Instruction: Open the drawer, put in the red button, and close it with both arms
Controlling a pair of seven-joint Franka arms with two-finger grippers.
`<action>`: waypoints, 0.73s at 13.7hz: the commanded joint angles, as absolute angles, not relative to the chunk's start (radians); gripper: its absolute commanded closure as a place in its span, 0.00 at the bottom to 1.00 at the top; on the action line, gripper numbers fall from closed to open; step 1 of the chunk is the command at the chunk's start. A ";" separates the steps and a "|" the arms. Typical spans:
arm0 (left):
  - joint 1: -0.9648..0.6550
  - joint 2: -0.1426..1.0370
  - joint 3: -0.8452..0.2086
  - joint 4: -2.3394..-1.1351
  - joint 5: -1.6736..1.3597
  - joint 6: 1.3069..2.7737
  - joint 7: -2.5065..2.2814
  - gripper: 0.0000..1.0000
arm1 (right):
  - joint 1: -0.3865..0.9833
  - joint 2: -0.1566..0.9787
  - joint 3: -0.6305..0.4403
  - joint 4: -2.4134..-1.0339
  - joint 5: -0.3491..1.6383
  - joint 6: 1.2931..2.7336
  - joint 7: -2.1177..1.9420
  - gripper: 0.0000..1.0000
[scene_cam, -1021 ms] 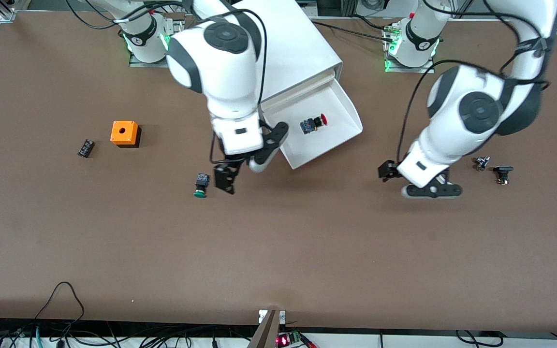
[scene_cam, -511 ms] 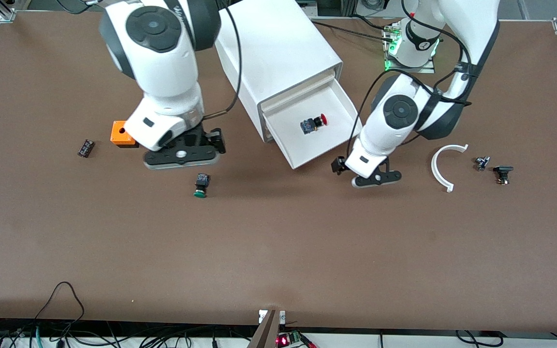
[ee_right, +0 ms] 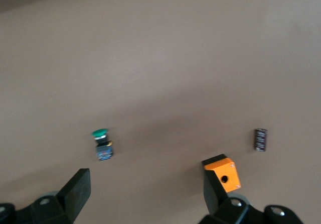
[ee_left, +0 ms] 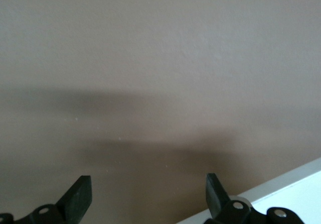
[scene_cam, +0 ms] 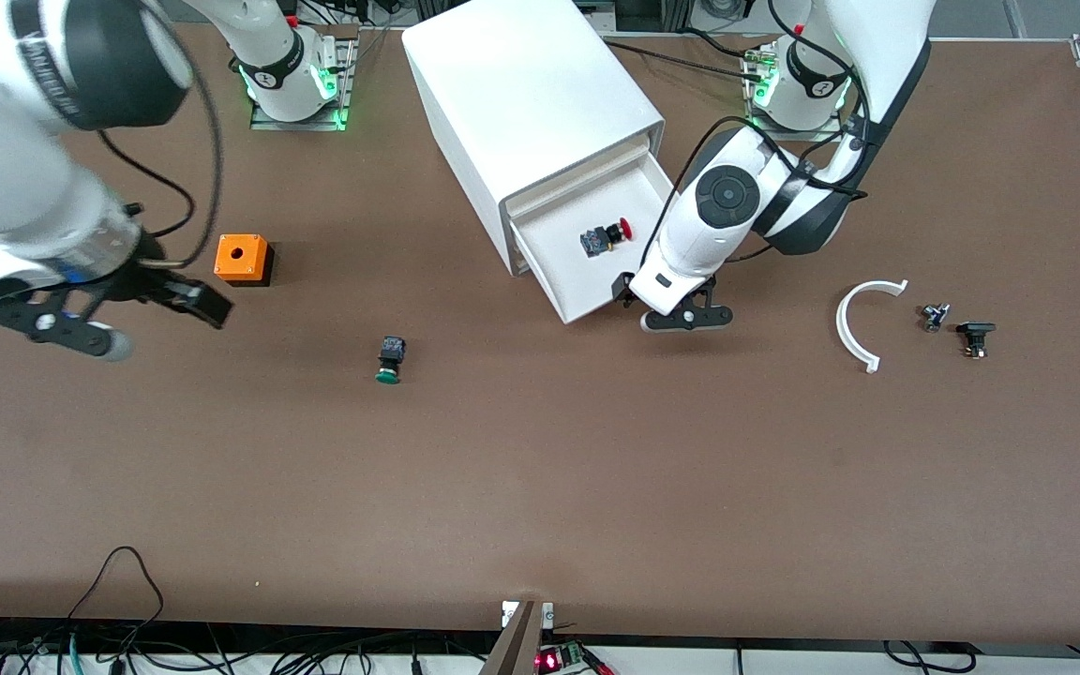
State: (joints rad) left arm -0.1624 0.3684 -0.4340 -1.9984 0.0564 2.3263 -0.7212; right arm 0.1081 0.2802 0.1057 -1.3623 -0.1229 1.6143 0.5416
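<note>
The white cabinet [scene_cam: 531, 103] has its lowest drawer [scene_cam: 559, 258] pulled open. The red button [scene_cam: 607, 235] lies on its side in the drawer. My left gripper [scene_cam: 660, 305] is open and empty, low at the drawer's front corner toward the left arm's end; the left wrist view shows its spread fingers [ee_left: 80, 194] over bare table and the drawer's white edge [ee_left: 291, 189] beside one finger. My right gripper [scene_cam: 188, 300] is open and empty, in the air over the table beside the orange box [scene_cam: 242, 259]; the right wrist view [ee_right: 145, 194] shows the box [ee_right: 224, 173] by one finger.
A green-capped button [scene_cam: 390, 359] lies on the table nearer the camera than the cabinet, also in the right wrist view [ee_right: 103, 144]. A small black part [ee_right: 260, 139] lies near the orange box. A white curved piece [scene_cam: 859, 323] and two small parts [scene_cam: 957, 328] lie toward the left arm's end.
My right arm has swung away from the drawer toward its own end of the table. My left arm has moved in to the drawer's front corner, uncovering the white curved piece. The button stays in the drawer.
</note>
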 commanded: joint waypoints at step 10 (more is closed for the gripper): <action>-0.158 0.305 -0.603 -2.129 -0.044 2.330 -0.703 0.00 | -0.017 0.161 0.015 -1.546 -0.042 1.560 0.114 0.00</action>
